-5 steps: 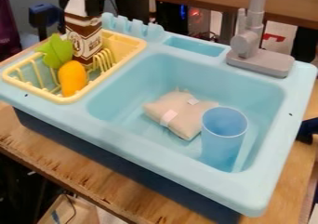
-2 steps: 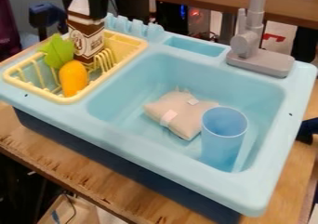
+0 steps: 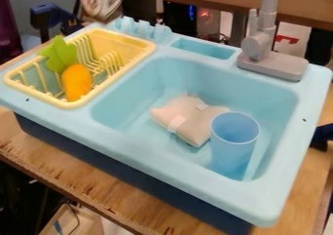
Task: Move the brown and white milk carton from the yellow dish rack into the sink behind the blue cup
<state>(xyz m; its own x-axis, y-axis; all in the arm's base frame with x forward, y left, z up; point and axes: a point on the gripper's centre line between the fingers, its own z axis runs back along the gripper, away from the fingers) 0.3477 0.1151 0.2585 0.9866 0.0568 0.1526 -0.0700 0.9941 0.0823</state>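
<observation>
toy sink with dish rack, seen at a slant from above. a brown-and-white bottle [image 3: 101,1] is located at the top edge of the view, left of centre, slightly tilted and just beyond the far rim of the yellow rack [image 3: 123,41], its lower end visibly apart from that rim. whether the jaws of the gripper are parted or closed on something cannot be told. within the rack, a green leafy piece [image 3: 60,54] stands beside a rounded orange piece [image 3: 77,82], the latter nearer the viewer. in the basin of the light blue sink [image 3: 162,156] lie a beige pouch [image 3: 185,119] and, to its right, an upright blue cup [image 3: 234,144]; contact between the two cannot be determined. a grey faucet [image 3: 270,63] rises from the rear right rim. the sink rests on a wooden table [image 3: 84,175].
</observation>
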